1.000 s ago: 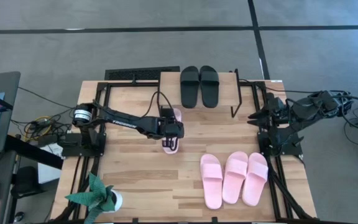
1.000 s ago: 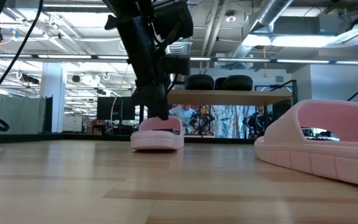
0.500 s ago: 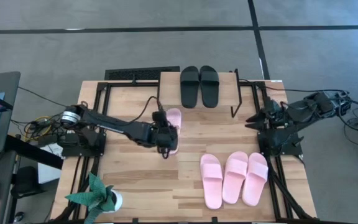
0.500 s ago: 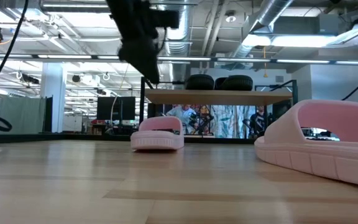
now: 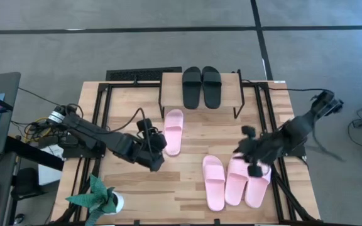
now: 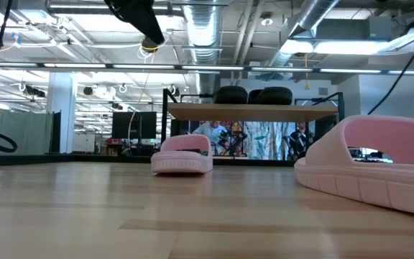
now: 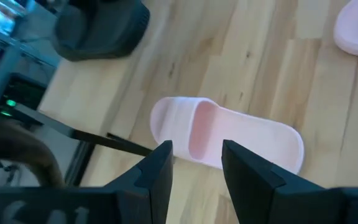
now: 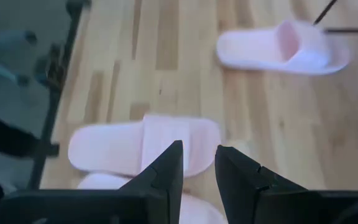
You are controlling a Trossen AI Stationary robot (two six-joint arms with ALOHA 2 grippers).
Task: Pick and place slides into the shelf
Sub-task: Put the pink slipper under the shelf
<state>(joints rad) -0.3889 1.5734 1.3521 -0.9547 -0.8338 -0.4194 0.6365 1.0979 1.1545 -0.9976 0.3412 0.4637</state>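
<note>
Bright even light, blurred wrist views

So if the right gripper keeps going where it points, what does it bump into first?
Probably a pale pink slide of the group of three: the right gripper, fingers parted, points down at it. How far off it is stays unclear.

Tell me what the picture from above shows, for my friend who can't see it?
Two black slides sit on the shelf. One pink slide lies alone by the left tool, and the right tool hovers over three more pink slides.
</note>
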